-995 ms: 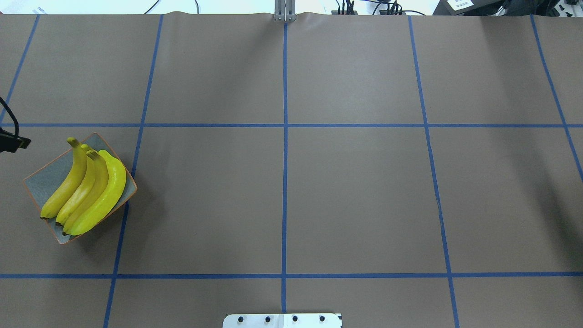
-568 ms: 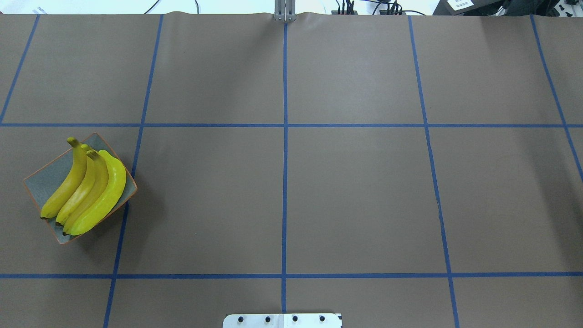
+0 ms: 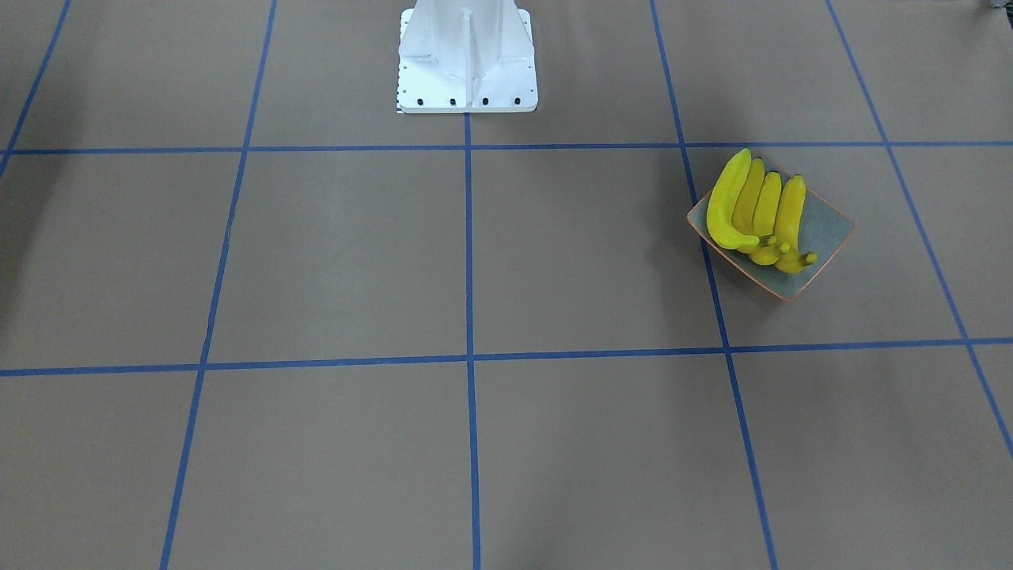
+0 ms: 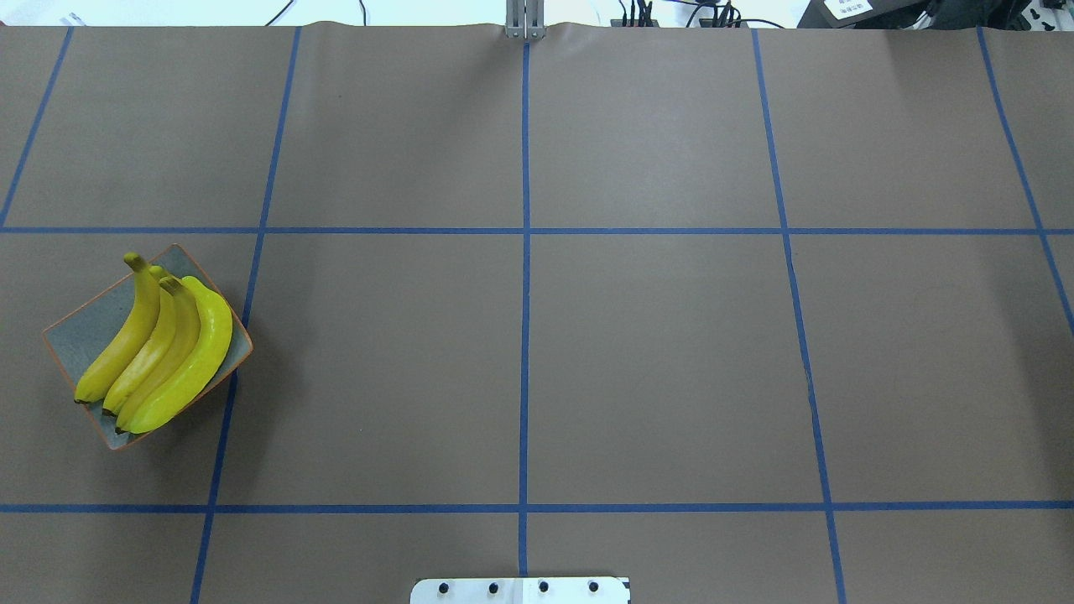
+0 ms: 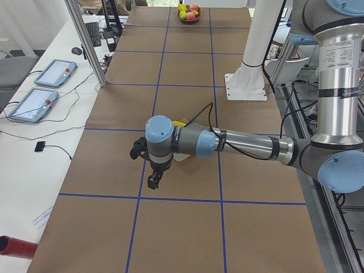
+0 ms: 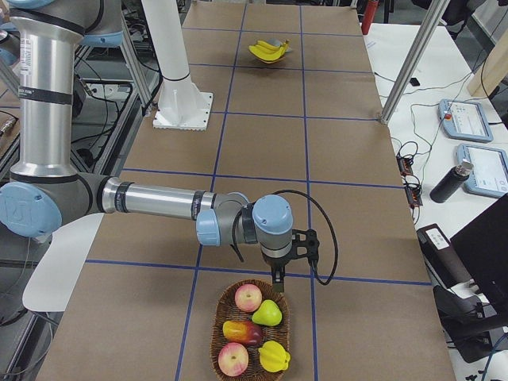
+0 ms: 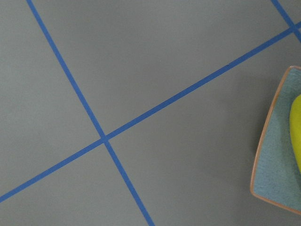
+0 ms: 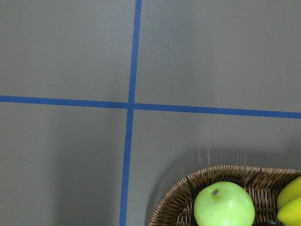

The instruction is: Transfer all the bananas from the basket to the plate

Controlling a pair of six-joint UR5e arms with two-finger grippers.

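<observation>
Several yellow bananas [image 4: 159,344] [image 3: 756,210] lie side by side on the grey plate [image 4: 80,335] [image 3: 827,229] with the orange rim, at the table's left end. The plate's edge [image 7: 277,174] shows at the right of the left wrist view. The wicker basket [image 6: 216,333] [image 8: 188,183] stands at the table's right end and holds apples, a pear and other fruit. My left gripper [image 5: 152,181] hangs beside the plate; it is open. My right gripper [image 6: 277,279] hangs at the basket's far rim, and it is open too.
Blue tape lines grid the brown table. The white robot pedestal [image 3: 467,59] stands at the near middle edge. Two tablets [image 5: 54,73], cables and a metal post [image 5: 85,40] line the operators' side. A red cylinder [image 5: 17,247] lies at a corner.
A dark part of the left arm at the overhead view's left edge has moved out of that view. Bananas and plate have not moved.
</observation>
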